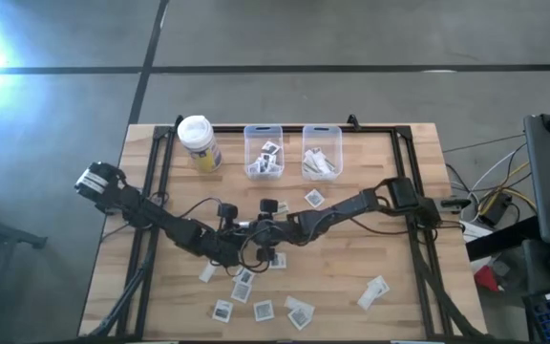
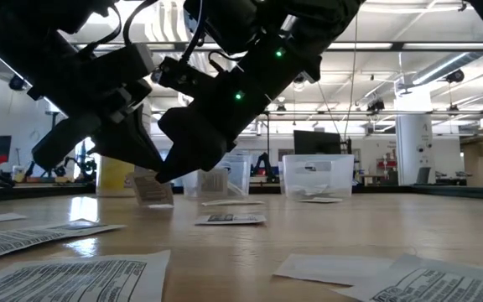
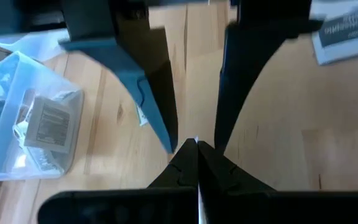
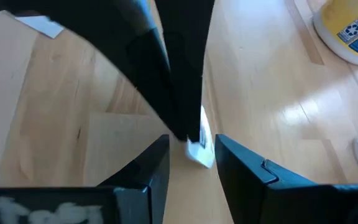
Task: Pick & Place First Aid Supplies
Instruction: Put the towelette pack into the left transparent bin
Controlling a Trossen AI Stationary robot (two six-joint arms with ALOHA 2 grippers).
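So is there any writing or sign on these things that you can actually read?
No words can be read.
Yellow container: a recycling-arrows sign on a blue label; the text beside it is too blurred.
Packets on the table: lines of dark print, too small to read.
Packet in the clear bin: printed patch, unreadable.
Packet at the picture's corner: blurred lines of print.

Yellow container [image 1: 198, 143], white lid, upright at counter [image 1: 399, 287] far edge, well beyond both claws. Two clear bins [image 1: 264, 151] [image 1: 322, 151] side by side just beside it, also beyond claws. Grey floor [image 1: 351, 38] around counter.
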